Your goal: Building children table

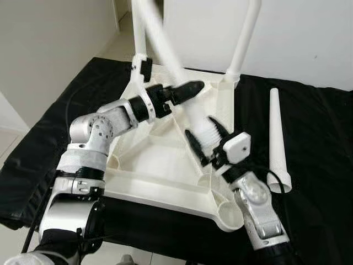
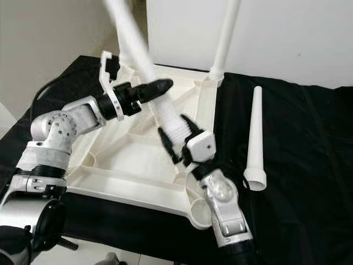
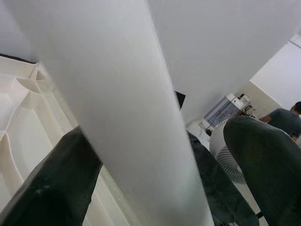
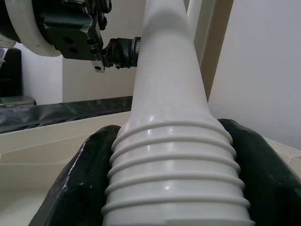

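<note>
A white plastic table top (image 1: pixel 144 165) lies upside down on a black cloth (image 1: pixel 314 165). Two white legs (image 1: pixel 245 33) stand in its far corners. A third leg (image 1: pixel 165 49) leans tilted over the table top. My right gripper (image 1: pixel 207 138) is shut on its threaded end (image 4: pixel 174 183), near the table top's middle. My left gripper (image 1: pixel 185 91) straddles the same leg (image 3: pixel 117 94) higher up. One of its fingers (image 3: pixel 47 188) touches the leg and the other (image 3: pixel 268 160) stands off with a gap. A fourth leg (image 1: pixel 277 132) lies loose on the cloth to the right.
White walls rise close behind the cloth. An empty round socket (image 1: pixel 229 212) sits at the table top's near right corner. In the left wrist view a person (image 3: pixel 287 117) and a white appliance (image 3: pixel 225 110) are far off in the room.
</note>
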Controlling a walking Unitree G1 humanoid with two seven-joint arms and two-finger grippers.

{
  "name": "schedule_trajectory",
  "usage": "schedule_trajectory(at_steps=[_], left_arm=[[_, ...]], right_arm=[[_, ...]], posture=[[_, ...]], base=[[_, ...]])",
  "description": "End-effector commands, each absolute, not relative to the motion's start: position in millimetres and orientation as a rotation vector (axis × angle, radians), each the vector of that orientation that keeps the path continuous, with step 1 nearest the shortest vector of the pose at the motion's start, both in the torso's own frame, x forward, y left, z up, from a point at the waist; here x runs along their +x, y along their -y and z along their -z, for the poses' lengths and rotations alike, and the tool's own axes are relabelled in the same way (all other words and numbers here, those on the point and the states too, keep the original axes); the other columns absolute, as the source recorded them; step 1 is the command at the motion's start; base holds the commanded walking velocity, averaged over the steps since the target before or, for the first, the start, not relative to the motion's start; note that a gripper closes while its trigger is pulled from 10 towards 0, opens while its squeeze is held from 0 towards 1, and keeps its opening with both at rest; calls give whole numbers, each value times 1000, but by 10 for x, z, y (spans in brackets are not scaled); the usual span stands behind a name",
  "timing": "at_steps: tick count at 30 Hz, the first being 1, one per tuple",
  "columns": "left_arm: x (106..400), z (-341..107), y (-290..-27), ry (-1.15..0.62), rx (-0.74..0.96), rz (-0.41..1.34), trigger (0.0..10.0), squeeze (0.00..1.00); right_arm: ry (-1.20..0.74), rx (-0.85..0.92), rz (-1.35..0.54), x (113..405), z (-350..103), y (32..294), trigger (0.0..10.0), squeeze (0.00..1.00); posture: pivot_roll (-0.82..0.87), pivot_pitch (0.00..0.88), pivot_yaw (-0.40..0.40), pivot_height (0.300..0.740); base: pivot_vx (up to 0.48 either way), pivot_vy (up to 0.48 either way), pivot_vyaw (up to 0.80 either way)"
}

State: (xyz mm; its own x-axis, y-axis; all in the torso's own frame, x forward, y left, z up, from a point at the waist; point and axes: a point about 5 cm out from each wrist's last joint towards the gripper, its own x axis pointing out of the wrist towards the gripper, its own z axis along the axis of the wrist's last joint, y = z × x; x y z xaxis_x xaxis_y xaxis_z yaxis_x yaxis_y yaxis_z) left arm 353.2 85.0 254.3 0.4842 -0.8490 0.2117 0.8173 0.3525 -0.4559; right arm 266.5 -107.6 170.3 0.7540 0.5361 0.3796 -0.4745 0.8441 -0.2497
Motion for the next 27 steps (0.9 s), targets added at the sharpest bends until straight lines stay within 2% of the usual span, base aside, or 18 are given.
schedule_trajectory(at_steps=[1,7,8,10,11,23,25,26,27], left_arm=[[3565,-2724,-910,20,-596,1211,10000,0],[3646,-2813,-975,30,-642,1174,10000,0],[3655,-2813,-966,21,-652,1176,9333,0],[3656,-2812,-962,19,-654,1177,9333,0],[3655,-2811,-960,18,-656,1178,0,0],[3631,-2807,-903,23,-684,1214,0,0],[3631,-2808,-901,23,-686,1214,0,0],[3631,-2812,-899,24,-688,1213,0,0],[3622,-2823,-900,32,-695,1221,0,0]], right_arm=[[463,-170,-575,2610,-1655,1073,10000,0],[454,-180,-576,2608,-1618,1078,10000,0],[453,-180,-578,2614,-1615,1080,10000,0],[452,-179,-579,2616,-1613,1080,10000,0],[453,-185,-579,2618,-1613,1079,10000,0],[454,-199,-567,2661,-1621,1081,10000,0],[452,-192,-562,2669,-1622,1084,10000,24],[442,-165,-576,2673,-1619,1078,10000,1000],[443,-156,-571,2681,-1628,1081,10000,1000]], posture=[[-46,29,22,740],[-49,23,29,740],[-47,21,29,740],[-47,21,29,740],[-47,21,29,740],[-48,12,26,740],[-47,14,26,740],[-46,16,25,740],[-45,19,25,740]], base=[[0,0,0],[0,0,0],[0,0,0],[0,0,0],[0,0,0],[0,0,0],[0,0,0],[0,0,0],[0,0,0]])
